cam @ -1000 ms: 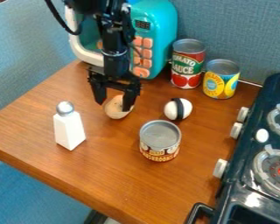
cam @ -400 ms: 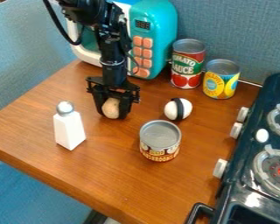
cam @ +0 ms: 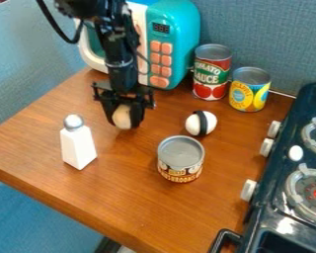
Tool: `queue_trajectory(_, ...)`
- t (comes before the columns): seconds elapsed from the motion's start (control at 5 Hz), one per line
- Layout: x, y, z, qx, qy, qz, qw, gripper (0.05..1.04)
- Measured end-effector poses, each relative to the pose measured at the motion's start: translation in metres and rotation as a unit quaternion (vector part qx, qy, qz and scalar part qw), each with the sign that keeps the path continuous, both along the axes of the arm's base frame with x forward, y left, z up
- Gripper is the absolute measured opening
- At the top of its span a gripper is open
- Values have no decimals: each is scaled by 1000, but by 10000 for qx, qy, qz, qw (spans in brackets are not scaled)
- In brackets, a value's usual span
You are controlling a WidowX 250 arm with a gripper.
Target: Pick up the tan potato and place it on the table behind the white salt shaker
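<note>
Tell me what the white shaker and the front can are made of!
The shaker's body looks like plastic or painted wood: it is plain white and smooth. Its round cap looks like metal, silvery with a bright glint. The can looks like metal: its grey lid has a rim and dull shine. Its label may be paper.

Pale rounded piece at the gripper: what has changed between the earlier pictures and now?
The fingers, apart at first, have closed on the pale rounded piece. Gripper and piece have shifted slightly left in the view; whether it is lifted, I cannot tell. The white shaker, front can and black-banded white piece stayed put.
</note>
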State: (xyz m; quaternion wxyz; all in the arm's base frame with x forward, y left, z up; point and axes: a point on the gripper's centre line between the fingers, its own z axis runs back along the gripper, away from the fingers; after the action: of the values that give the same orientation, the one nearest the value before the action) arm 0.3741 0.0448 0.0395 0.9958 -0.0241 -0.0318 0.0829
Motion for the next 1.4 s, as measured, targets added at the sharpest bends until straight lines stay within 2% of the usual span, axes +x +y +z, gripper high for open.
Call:
queue_trajectory(0.2, -4, 13, 24, 6, -123, 183, 9998, 651)
queue_trajectory(0.4, 1, 35, 47, 364, 13, 367, 9987, 651)
queue_trajectory(0.6, 6, 57, 31, 566, 590, 360, 9960, 651)
queue_trajectory(0.8, 5, 90, 25, 770, 905, 513, 9916, 651)
queue_trajectory(1.2, -12, 130, 3, 588, 1253, 976, 9856, 651)
queue_trajectory(1.4, -13, 128, -5, 502, 1324, 981, 9851, 651)
